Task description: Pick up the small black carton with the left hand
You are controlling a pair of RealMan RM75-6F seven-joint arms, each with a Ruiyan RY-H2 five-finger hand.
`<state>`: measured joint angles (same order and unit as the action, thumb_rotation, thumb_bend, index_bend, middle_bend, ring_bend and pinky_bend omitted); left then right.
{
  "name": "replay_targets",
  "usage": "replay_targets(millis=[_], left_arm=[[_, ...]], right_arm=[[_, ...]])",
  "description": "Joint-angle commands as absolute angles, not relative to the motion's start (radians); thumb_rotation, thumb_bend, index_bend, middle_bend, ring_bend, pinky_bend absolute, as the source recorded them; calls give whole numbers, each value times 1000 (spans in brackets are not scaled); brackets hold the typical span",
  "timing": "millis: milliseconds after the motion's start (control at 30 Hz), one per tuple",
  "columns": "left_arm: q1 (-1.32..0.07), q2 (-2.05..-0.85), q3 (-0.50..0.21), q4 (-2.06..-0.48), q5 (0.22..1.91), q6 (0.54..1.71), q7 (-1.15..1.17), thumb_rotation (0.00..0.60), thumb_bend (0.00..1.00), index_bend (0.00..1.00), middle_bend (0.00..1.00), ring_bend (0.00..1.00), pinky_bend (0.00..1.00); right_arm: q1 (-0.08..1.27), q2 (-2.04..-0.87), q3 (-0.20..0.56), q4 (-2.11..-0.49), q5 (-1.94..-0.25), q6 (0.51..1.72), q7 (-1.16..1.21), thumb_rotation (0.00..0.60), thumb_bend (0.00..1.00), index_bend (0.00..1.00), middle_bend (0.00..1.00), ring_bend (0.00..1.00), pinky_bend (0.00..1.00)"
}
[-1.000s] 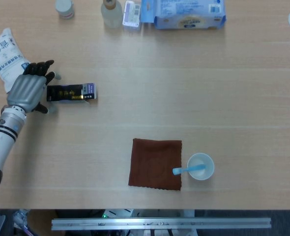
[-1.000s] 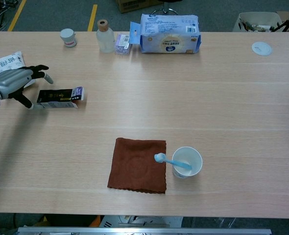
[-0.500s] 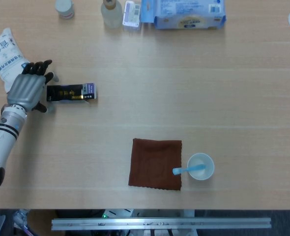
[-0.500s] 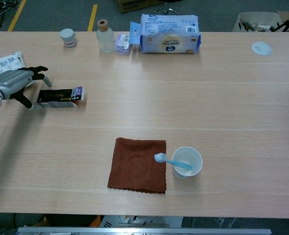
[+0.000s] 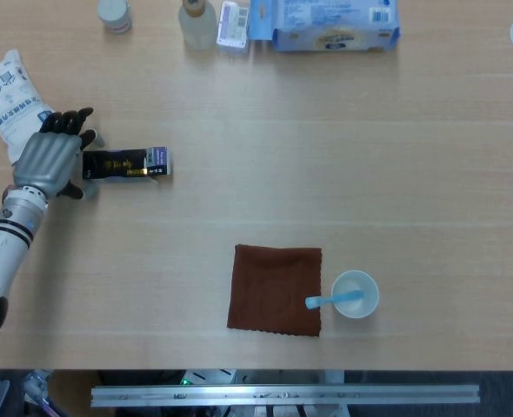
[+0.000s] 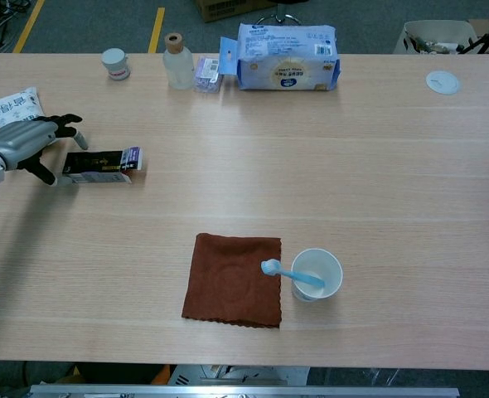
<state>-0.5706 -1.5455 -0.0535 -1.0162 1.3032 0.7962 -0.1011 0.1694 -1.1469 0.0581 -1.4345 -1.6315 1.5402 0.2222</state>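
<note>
Pale wood-grain worktop (image 5: 326, 156) fills both views, and out on its left side we have the small black carton (image 5: 124, 163) with a gold stripe and a purple-and-white end, lying flat on its long side with that purple end pointing toward the middle of the worktop. Right at its dark end sits the left hand (image 5: 52, 161), silver-backed with black fingers, the back of it facing up in the head view. The fingers (image 5: 71, 122) are spread apart and reach past the far side of the carton's end, while the thumb (image 6: 42, 172) shows in the chest view on the near side, so the hand brackets that end of the carton. The carton rests on the worktop, and the hand is open around it, grasping nothing; whether any fingertip actually touches the carton cannot be told from either view. Just behind the hand, at the left edge, lies a white plastic pouch with dark print (image 5: 9, 100). Along the far edge stand a small white-lidded jar (image 6: 115, 63), a clear bottle with a cork-coloured cap (image 6: 176, 61), a small purple-and-white packet (image 6: 205, 73) and a blue-and-white wrapped pack (image 6: 288, 56), with a white round lid (image 6: 442, 81) well off to the right. Near the front edge, a square brown cloth (image 5: 276, 290) lies flat, and just beside its right edge stands a white paper cup (image 5: 356, 294) with a blue toothbrush (image 5: 330, 300) leaning out over the cloth. The right hand appears in neither view.
</note>
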Motion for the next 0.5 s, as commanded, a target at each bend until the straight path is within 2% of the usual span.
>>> replay_targets(millis=[33, 233, 500], left_arm=[[-571, -1547, -52, -1013, 1305, 793, -103, 600, 288, 262, 0, 0, 0], [-570, -1552, -48, -1005, 1309, 790, -106, 600, 347, 250, 0, 0, 0], [-568, -1556, -47, -997, 1311, 791, -111, 600, 350, 254, 0, 0, 0]], right_arm=[[169, -1148, 58, -1433, -1630, 1540, 223, 600, 191, 104, 121, 88, 183], [169, -1151, 59, -1428, -1628, 1540, 226, 600, 191, 104, 121, 88, 183], [170, -1154, 58, -1426, -1625, 1535, 226, 600, 191, 104, 121, 88, 183]])
